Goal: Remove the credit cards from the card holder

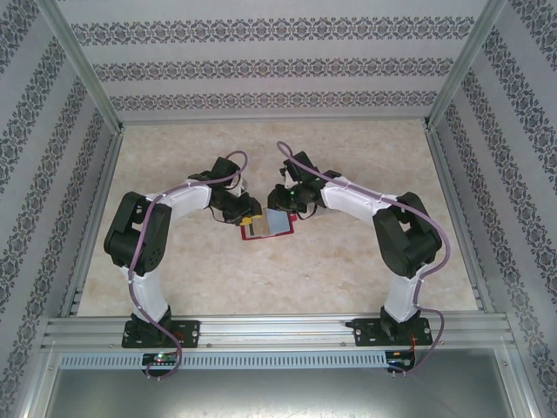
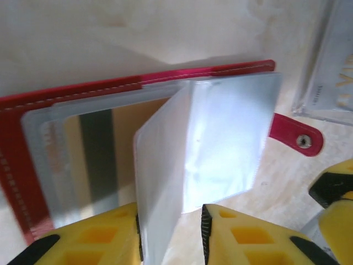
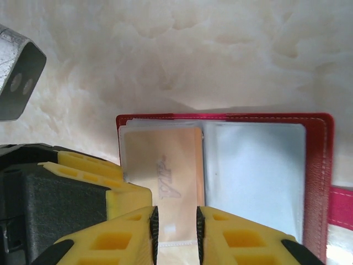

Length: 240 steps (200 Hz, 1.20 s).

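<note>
Straddling clear sleeve leaf (image 2: 220,143), left gripper (image 2: 170,223) jaws apart; right gripper (image 3: 176,223) narrowly apart over tan card (image 3: 165,160) (nothing pinched). Risk: closing catches sleeve plastic, dragging card holder (image 3: 325,182).

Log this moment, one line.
card holder: open flat | left end effector: open, astride raised clear sleeve | right end effector: open, at pocketed tan card edge

Pale marbled table (image 1: 348,270), brightly lit. Near its middle the card holder (image 1: 278,225) lies flat and open, red cover down, clear sleeves facing up. Its tab (image 2: 295,135) rests on the marble.
</note>
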Each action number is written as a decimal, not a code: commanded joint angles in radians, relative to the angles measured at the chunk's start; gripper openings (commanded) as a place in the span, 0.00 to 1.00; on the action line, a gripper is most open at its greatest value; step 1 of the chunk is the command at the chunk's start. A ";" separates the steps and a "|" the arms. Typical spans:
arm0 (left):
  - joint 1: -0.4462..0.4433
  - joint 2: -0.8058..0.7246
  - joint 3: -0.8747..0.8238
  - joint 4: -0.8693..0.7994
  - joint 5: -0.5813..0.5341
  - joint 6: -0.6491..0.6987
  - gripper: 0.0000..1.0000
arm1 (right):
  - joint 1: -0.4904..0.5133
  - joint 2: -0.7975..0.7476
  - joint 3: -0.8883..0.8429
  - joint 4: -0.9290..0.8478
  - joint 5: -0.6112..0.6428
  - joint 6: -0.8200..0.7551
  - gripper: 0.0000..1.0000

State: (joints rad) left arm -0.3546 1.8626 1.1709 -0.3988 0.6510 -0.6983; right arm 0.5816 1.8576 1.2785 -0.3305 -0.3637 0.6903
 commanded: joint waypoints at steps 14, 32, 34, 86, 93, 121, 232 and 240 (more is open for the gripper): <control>-0.017 -0.028 -0.033 0.179 0.125 -0.082 0.46 | -0.019 -0.071 -0.065 0.037 0.033 0.020 0.28; -0.020 -0.009 -0.041 0.235 0.147 -0.119 0.48 | -0.033 -0.084 -0.076 0.038 0.035 0.015 0.29; -0.020 -0.007 -0.042 0.238 0.148 -0.121 0.48 | -0.034 -0.085 -0.078 0.038 0.034 0.015 0.29; -0.034 0.020 -0.035 0.256 0.147 -0.135 0.48 | -0.042 -0.075 -0.087 0.038 0.015 0.011 0.29; -0.034 0.022 -0.034 0.255 0.146 -0.135 0.48 | -0.040 -0.066 -0.084 0.036 0.009 0.011 0.29; -0.034 0.030 -0.034 0.245 0.142 -0.130 0.48 | -0.033 -0.016 -0.065 0.011 -0.005 0.005 0.28; -0.049 0.017 -0.011 0.240 0.095 -0.136 0.52 | -0.028 -0.126 -0.116 -0.050 0.219 -0.014 0.31; -0.046 0.005 -0.016 0.209 0.060 -0.125 0.52 | -0.024 -0.118 -0.104 -0.049 0.195 -0.031 0.31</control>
State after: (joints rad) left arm -0.3985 1.9198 1.1519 -0.1539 0.7765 -0.8459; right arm 0.5457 1.7794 1.1660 -0.3702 -0.2016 0.7017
